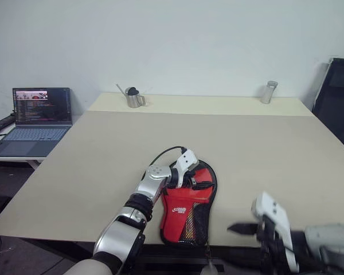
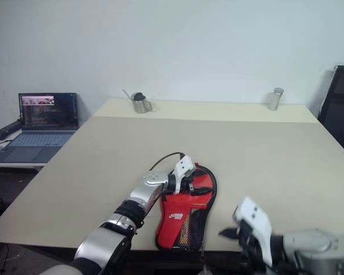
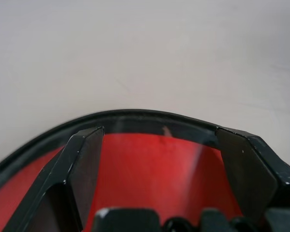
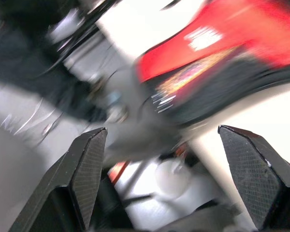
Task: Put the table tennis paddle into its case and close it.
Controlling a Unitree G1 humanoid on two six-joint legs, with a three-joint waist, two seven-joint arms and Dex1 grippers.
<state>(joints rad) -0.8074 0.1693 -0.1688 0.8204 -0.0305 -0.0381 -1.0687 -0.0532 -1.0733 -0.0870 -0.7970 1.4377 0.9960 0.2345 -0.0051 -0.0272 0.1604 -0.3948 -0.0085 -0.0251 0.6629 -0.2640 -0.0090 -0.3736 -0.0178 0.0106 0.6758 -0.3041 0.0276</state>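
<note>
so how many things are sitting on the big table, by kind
paddle case: 1
metal jug: 1
metal canister: 1
total: 3

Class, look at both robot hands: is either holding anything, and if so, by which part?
Nothing is held. The left hand is open over the case; the right hand is open, off the table's near edge.

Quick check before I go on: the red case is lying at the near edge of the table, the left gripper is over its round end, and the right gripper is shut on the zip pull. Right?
Not quite. The right gripper is open and holds nothing; the right wrist view shows its fingers spread, off the table's near edge. The rest stands: the case lies at the near edge of the table, with the left gripper over its round end.
</note>
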